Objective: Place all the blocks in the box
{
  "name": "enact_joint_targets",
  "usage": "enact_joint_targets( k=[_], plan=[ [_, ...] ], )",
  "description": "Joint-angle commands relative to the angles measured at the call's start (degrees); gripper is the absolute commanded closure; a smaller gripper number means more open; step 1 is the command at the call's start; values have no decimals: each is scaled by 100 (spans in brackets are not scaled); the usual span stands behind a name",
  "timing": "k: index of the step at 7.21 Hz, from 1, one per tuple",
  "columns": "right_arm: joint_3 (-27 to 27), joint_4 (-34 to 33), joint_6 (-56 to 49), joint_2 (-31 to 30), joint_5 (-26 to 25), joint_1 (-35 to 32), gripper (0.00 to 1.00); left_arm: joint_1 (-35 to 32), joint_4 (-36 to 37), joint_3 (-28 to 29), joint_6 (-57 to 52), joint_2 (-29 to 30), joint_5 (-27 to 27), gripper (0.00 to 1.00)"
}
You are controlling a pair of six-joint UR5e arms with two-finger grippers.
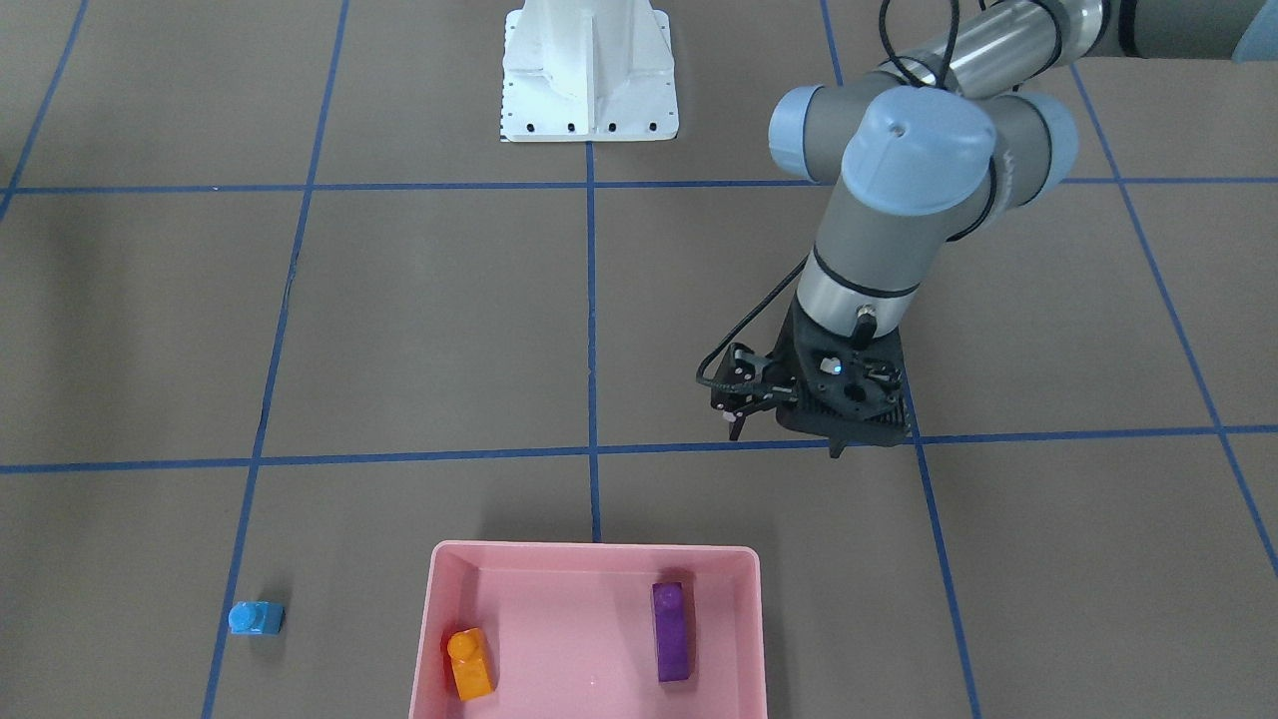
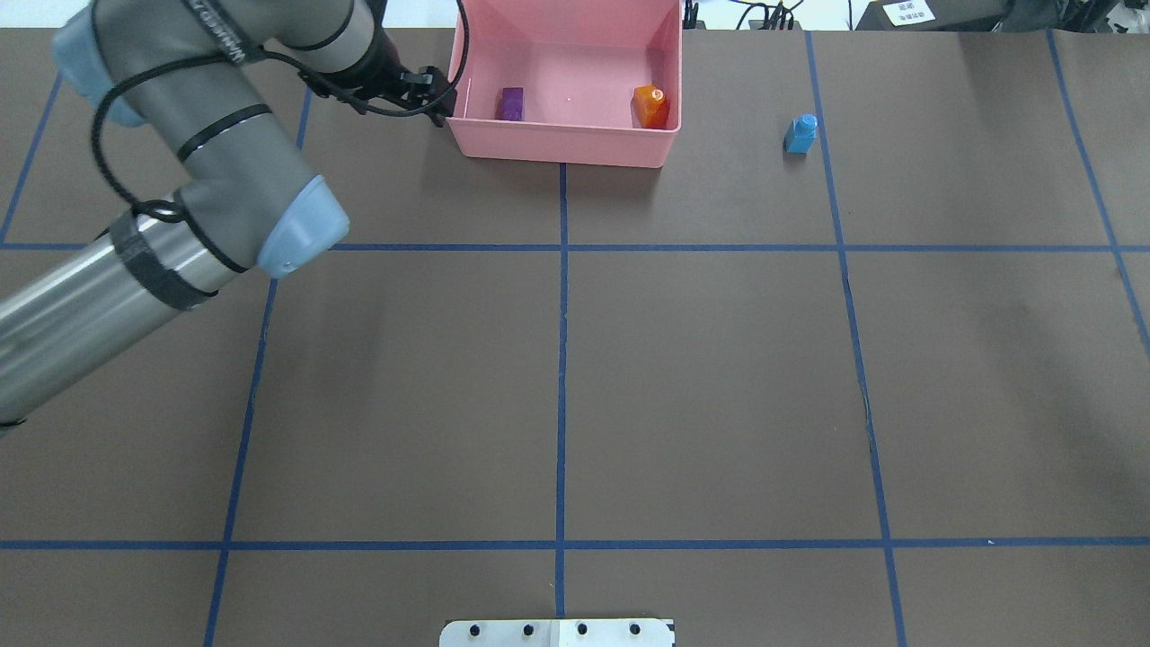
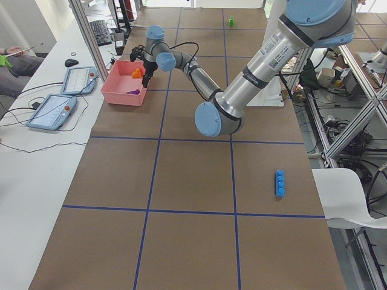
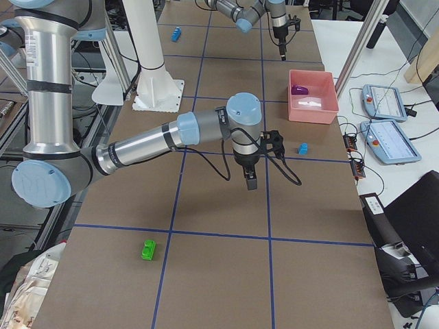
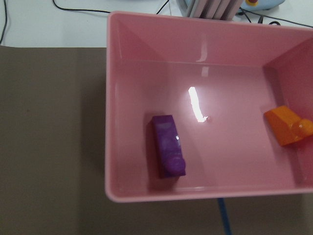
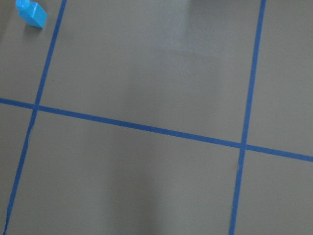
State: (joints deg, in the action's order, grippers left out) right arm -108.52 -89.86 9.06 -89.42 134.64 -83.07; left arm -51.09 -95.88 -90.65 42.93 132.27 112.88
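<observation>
Left gripper (image 1: 786, 442) hangs with jaws spread and empty near the shallow pale pink plastic box (image 2: 557, 148) at the table's far edge. The right gripper is empty above the table; I cannot tell whether it is open or closed. The long purple brick (image 5: 167, 146) lies inside the box. The long blue four-stud brick (image 3: 279, 182) sits towards the left end and the green two-stud brick (image 4: 148, 249) towards the right end. The orange one-stud brick (image 5: 288, 126) leans in the box's right corner. The small blue one-stud brick (image 2: 800, 135) stands near the far edge, outside the box.

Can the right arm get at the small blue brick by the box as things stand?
Probably yes. The small blue brick stands alone on the table, apart from the box, nothing lying between it and the right gripper; the left arm is over at the box's other side.
</observation>
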Motion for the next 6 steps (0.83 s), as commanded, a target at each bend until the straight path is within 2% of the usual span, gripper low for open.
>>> enact_joint_targets(
  k=[1,3,5,6],
  plan=[
    [907,1204,1277,650,-104,807,0,-268,421,-1197,-959,-1190,338,0],
    [1576,1383,1893,1458,-533,1439,0,-401,403,-1621,-1384,-1765,410,0],
    [2314,1575,2790,2337,-1174,1959,0,-401,403,-1684,-1384,-1802,410,0],
    [3049,2177,3290,2741,-1429,2188,1,-401,403,-1684,-1384,-1802,410,0]
  ],
)
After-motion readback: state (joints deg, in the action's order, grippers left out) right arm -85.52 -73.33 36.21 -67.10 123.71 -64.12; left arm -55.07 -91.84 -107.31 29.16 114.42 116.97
